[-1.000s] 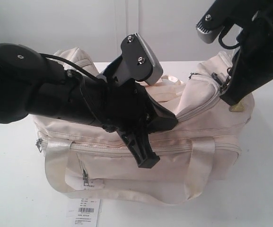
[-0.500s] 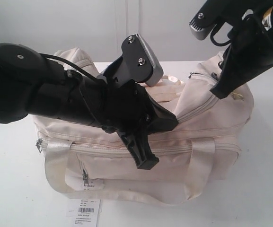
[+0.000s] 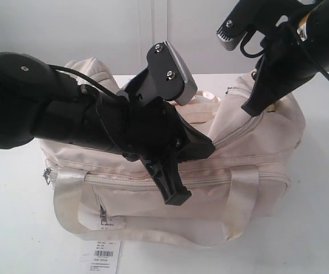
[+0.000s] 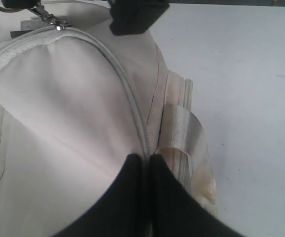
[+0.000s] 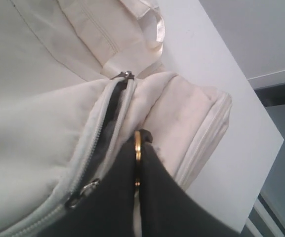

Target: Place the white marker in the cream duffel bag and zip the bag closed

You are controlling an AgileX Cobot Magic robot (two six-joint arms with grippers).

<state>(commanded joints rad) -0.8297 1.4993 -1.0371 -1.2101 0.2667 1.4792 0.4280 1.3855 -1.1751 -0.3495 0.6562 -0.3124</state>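
The cream duffel bag stands on the white table, its long front side with the zip pocket turned to the exterior camera. Its barcode tag lies on the table at the front edge. The left arm lies across the top of the bag, and the left gripper points nearly level. In the left wrist view its fingers are pressed together with no gap, their tips at the curved top zip, just beside a glossy handle strap. Whether any fabric is nipped between them cannot be told. That run of the zip is closed. The right gripper is at the bag's right end, above the top panel. Its jaws are closed on a thin brass-coloured ring, which stands edge-on between the fingertips. Whether the ring is joined to the bag cannot be told. Just beside it a short stretch of zip is parted, showing dark lining, with a metal slider at one end. The white marker's position cannot be told from any view.
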